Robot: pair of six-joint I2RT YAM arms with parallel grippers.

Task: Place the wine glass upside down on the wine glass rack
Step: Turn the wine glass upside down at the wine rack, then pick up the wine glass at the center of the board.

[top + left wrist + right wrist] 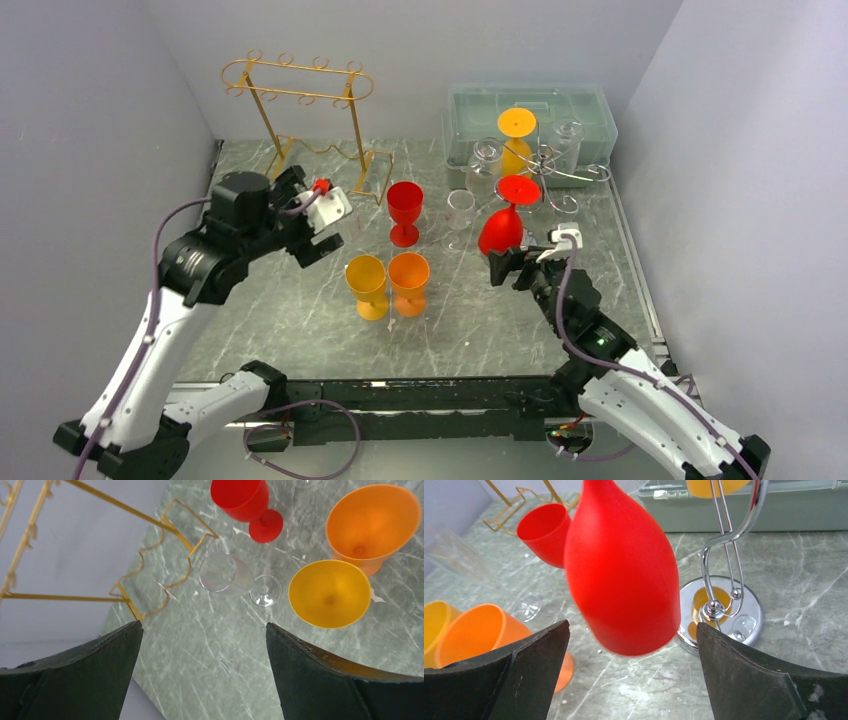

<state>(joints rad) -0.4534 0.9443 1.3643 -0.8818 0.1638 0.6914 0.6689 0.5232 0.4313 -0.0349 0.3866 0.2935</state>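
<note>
1. Dark fingers of our right gripper point(631, 629) stand spread wide on either side of the red wine glass point(624, 570), gripping nothing.
2. That glass hangs bowl-down and tilted beside the chrome rack point(749, 600). Its foot is out of the wrist view, so we only judge it hooked.
3. We should back straight out with the jaws wide, brushing neither the bowl nor the orange cup point(479, 635).
4. Our left gripper point(202, 626) hovers open and empty.
</note>
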